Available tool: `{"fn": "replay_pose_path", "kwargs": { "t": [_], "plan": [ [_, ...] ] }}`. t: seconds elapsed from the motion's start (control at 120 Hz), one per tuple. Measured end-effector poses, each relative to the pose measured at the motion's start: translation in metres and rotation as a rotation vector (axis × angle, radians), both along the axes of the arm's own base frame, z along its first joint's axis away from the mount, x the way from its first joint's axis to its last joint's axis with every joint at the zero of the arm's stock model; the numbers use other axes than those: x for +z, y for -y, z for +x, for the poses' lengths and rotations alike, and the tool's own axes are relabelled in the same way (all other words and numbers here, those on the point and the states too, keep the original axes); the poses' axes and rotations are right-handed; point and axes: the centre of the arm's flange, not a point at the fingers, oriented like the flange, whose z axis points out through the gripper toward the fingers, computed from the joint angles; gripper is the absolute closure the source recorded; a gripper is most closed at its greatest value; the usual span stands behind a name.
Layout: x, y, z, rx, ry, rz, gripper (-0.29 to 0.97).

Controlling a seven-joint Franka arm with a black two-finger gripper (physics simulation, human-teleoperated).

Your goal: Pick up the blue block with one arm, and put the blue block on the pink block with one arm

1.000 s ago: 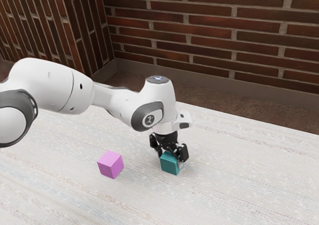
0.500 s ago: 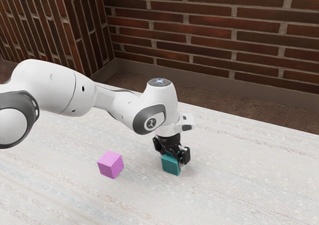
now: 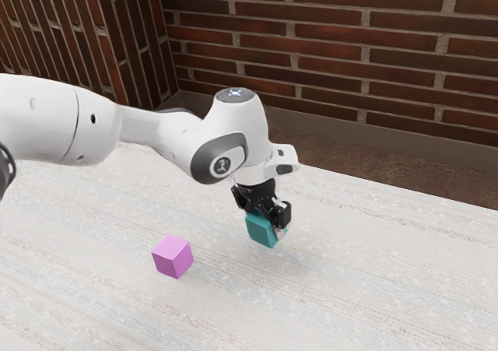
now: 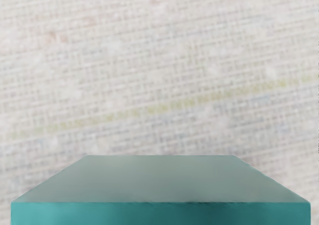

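The white arm [image 3: 156, 133] is reaching in from the exterior view's left and is pointing its gripper [image 3: 266, 220] down over the pale woven bench [image 3: 373, 273]. The black fingers [image 3: 283, 213] are clamping the blue block [image 3: 261, 231] from two opposite sides, so the gripper is grasping it. The block, teal in shade, is hanging tilted in the grip and is sitting clear of the bench, with a faint shadow lying on the surface beneath it. The pink block [image 3: 172, 257] is resting on the bench toward the exterior view's left of the held block, lower in the picture, and is standing apart from it; nothing is touching the pink block and nothing is lying on it. In the wrist view, the top face of the blue block [image 4: 159, 185] is showing directly under the hand, with the bench weave [image 4: 159, 60] lying beyond it. A dark brick wall [image 3: 350, 47] is standing behind the bench, and a brown floor [image 3: 373, 160] is running between the two.
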Motion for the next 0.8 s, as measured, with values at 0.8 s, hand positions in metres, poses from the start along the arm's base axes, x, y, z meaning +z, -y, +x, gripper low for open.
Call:
{"fn": "replay_pose_path", "kwargs": {
  "t": [0.8],
  "plan": [
    [0.029, -0.154, -0.063, 0.12, -0.017, 0.067, 0.28]
  ]
}}
